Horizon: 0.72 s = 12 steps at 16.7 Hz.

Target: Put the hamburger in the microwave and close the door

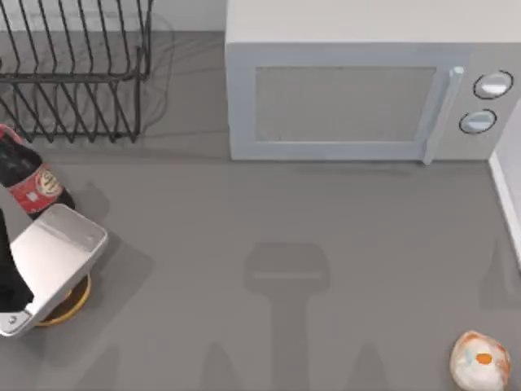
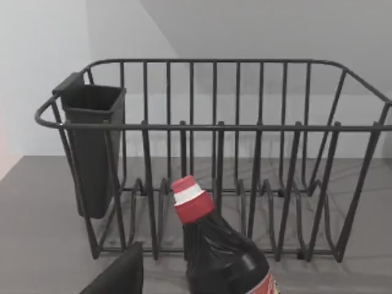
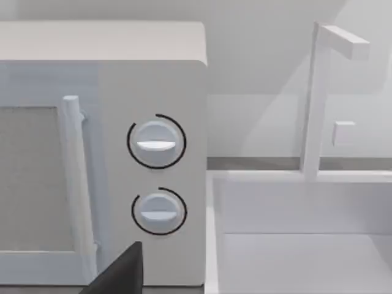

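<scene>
The hamburger point(image 1: 481, 358), a small cream bun with an orange patch, lies on the table at the front right, with nothing touching it. The microwave point(image 1: 366, 24) stands at the back, centre to right. Its door point(image 1: 346, 106) is shut flat, with the bar handle point(image 1: 444, 114) and two knobs point(image 1: 487, 102) to the right. The right wrist view faces the same knobs point(image 3: 156, 142) and handle point(image 3: 73, 177), with a dark part of my right gripper point(image 3: 119, 272) at the frame's edge. A dark part of my left gripper point(image 2: 119, 275) shows close to a cola bottle point(image 2: 217, 251).
A black wire rack point(image 1: 77, 73) stands at the back left, with the cola bottle point(image 1: 32, 183) in front of it. A silver block point(image 1: 57, 261) sits over a yellow-orange disc point(image 1: 69, 305) at the left edge. A white basin point(image 3: 300, 245) adjoins the microwave's right side.
</scene>
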Each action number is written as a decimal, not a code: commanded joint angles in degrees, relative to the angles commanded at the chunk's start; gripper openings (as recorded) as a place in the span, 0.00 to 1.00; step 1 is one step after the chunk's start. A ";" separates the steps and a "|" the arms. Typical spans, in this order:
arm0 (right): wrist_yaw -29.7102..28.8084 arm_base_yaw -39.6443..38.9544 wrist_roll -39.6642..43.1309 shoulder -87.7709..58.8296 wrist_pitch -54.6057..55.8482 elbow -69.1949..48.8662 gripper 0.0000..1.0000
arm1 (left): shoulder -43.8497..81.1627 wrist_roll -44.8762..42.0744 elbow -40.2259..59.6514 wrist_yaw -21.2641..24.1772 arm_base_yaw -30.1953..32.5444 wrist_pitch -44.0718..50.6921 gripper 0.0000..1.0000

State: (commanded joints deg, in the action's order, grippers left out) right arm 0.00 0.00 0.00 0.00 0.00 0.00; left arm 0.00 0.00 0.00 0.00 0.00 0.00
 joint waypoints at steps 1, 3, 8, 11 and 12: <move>0.00 0.00 0.00 0.00 0.00 0.00 1.00 | 0.00 0.00 0.00 0.00 0.00 0.00 1.00; -0.01 -0.31 0.44 -0.70 -0.62 -0.55 1.00 | 0.00 0.00 0.00 0.00 0.00 0.00 1.00; 0.07 -5.32 7.09 -12.94 -10.03 -8.86 1.00 | 0.00 0.00 0.00 0.00 0.00 0.00 1.00; 0.16 -10.08 13.32 -27.08 -19.32 -16.54 1.00 | 0.00 0.00 0.00 0.00 0.00 0.00 1.00; 0.19 -11.76 15.52 -32.41 -22.70 -19.25 1.00 | 0.00 0.00 0.00 0.00 0.00 0.00 1.00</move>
State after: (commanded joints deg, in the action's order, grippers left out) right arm 0.19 -11.76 15.52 -32.41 -22.70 -19.25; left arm 0.00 0.00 0.00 0.00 0.00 0.00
